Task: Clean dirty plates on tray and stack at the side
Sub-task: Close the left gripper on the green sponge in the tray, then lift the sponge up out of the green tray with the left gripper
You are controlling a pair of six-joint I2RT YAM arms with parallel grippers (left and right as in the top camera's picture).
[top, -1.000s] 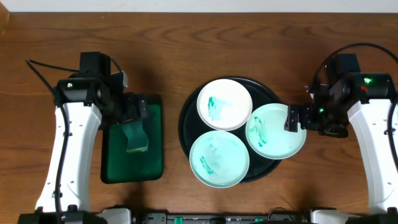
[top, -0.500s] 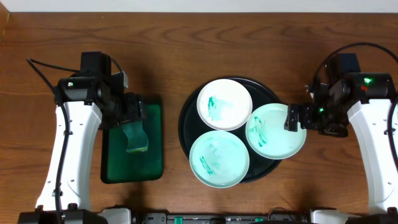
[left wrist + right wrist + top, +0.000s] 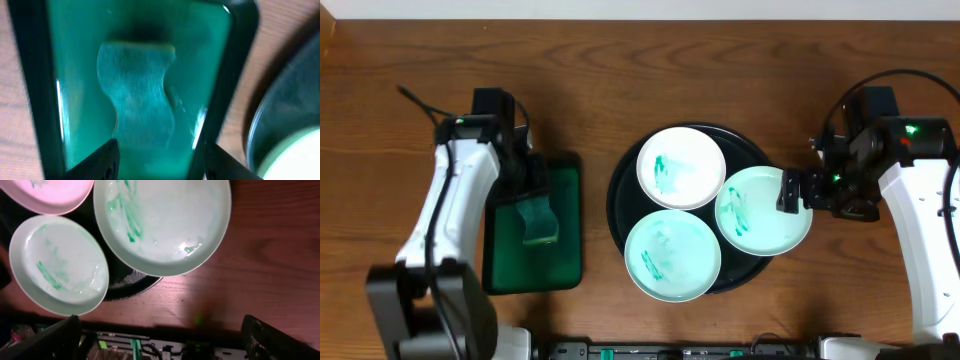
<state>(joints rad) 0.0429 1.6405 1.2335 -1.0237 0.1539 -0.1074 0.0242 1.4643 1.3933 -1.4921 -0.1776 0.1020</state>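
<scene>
Three dirty plates sit on a round black tray (image 3: 620, 215): a white plate (image 3: 681, 167) at the back, a mint plate (image 3: 763, 210) on the right and a mint plate (image 3: 672, 255) in front, all with green smears. A green sponge (image 3: 537, 222) lies in a green rectangular tray (image 3: 570, 250). My left gripper (image 3: 533, 178) is open and empty above the sponge's far end; the sponge (image 3: 140, 95) lies ahead of the open fingers (image 3: 162, 162). My right gripper (image 3: 790, 190) is open and empty at the right plate's (image 3: 162, 220) edge, its fingers (image 3: 165, 340) clear of it.
The round tray's rim (image 3: 280, 100) lies just right of the green tray (image 3: 225, 75). In the right wrist view the front mint plate (image 3: 57, 265) and the white plate (image 3: 50, 192) lie to the left. Bare wooden table surrounds both trays.
My left arm has lowered its gripper over the green tray's far end. The right arm and the plates have not moved.
</scene>
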